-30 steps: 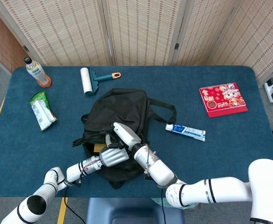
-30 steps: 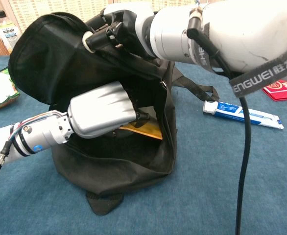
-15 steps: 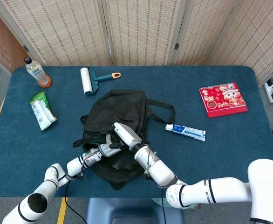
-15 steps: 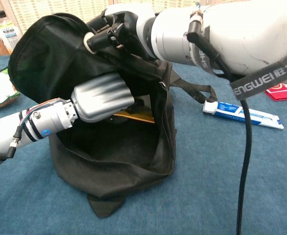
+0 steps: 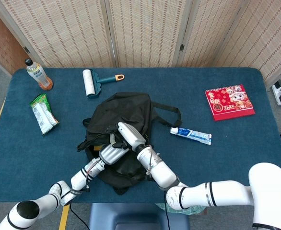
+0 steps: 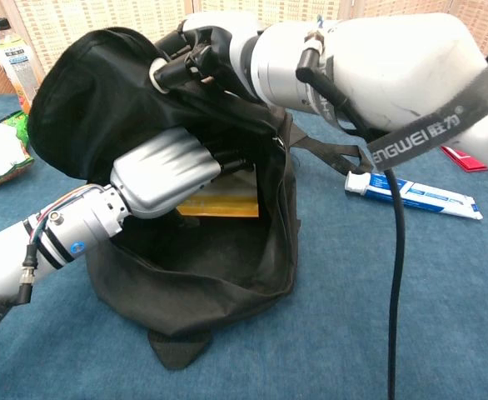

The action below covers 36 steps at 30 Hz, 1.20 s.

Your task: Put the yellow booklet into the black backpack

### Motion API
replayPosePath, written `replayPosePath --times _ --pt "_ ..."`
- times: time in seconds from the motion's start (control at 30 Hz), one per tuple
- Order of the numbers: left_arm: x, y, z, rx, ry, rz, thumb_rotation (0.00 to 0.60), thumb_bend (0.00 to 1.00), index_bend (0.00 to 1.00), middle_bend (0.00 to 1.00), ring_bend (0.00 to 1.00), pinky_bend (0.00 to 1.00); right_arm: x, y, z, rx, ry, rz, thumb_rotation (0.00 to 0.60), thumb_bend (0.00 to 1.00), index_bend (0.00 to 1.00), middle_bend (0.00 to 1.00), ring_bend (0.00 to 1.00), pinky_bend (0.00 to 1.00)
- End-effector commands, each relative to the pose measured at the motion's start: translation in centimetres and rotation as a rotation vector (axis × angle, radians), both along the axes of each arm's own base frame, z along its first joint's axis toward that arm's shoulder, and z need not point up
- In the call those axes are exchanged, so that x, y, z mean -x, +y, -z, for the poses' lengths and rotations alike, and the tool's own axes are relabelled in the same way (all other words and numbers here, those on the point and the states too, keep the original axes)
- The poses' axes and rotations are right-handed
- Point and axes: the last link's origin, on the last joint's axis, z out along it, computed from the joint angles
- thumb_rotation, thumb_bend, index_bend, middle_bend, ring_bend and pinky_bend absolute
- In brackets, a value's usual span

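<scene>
Starting nearest the chest camera, we note the lower lip of the black backpack (image 6: 194, 283) sagging open toward the bottom centre of the frame, its mouth facing us. Just behind that lip, the left hand (image 6: 165, 171) reaches in from the lower left, its back toward the lens and its fingers running into the opening toward centre frame. The yellow booklet (image 6: 219, 204) lies directly under and just beyond those fingers, inside the mouth, toward centre frame from the hand. Only one yellow edge shows; we judge its long axis to run roughly level, left to right across the frame, with its far end pointing deeper into the bag. We cannot tell whether the left hand is gripping the booklet or merely resting on it, since the fingertips are hidden by the bag's interior. Above, at upper centre, the right hand (image 6: 202, 58) is clenched on the upper flap of the backpack, holding the mouth raised. The left hand is plainly the nearer to the booklet. In our judgement the coming move turns on drawing the left hand back out of the bag, leaving the booklet inside.
</scene>
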Motion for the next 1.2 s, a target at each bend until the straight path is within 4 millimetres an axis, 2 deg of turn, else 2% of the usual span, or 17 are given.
replayPosePath --times 0.03,0.13,0.43,0.63,0.83,1.03,1.2 --pt "-0.3 -1.2 -1.2 -0.026 -0.045 -0.054 0.6 0.0 0.2 0.28 0.27 0.27 0.0 -0.2 0.0 0.005 -0.003 0.01 0.6 0.81 0.71 0.44 0.36 0.4" --pt "-0.5 -1.9 -1.7 -0.029 -0.064 -0.06 0.6 0.0 0.16 0.27 0.26 0.26 0.1 -0.5 0.0 0.016 0.0 0.017 0.6 0.82 0.71 0.44 0.36 0.4" --pt "0.0 -4.2 -3.0 -0.042 -0.145 -0.078 0.6 0.0 0.17 0.27 0.27 0.26 0.5 -1.7 0.1 0.043 -0.001 0.059 0.6 0.82 0.7 0.44 0.36 0.39" --pt "1.1 -6.4 -4.7 -0.036 -0.197 -0.096 0.6 0.0 0.18 0.29 0.33 0.27 0.9 -1.9 0.2 0.034 0.01 0.068 0.6 0.82 0.69 0.43 0.35 0.38" --pt "2.3 -7.7 -7.1 -0.007 -0.283 -0.096 0.6 0.0 0.25 0.35 0.39 0.3 1.1 -2.3 0.1 0.045 0.012 0.081 0.6 0.82 0.69 0.43 0.35 0.38" --pt "3.6 -8.9 -9.6 0.046 -0.383 -0.095 0.6 0.0 0.36 0.45 0.46 0.42 1.6 -2.7 0.0 0.039 0.008 0.092 0.6 0.82 0.68 0.43 0.35 0.38" --pt "5.2 -9.5 -11.5 0.09 -0.455 -0.174 0.6 0.0 0.44 0.51 0.49 0.51 2.5 -2.6 -0.4 0.021 0.009 0.081 0.6 0.82 0.66 0.42 0.33 0.36"
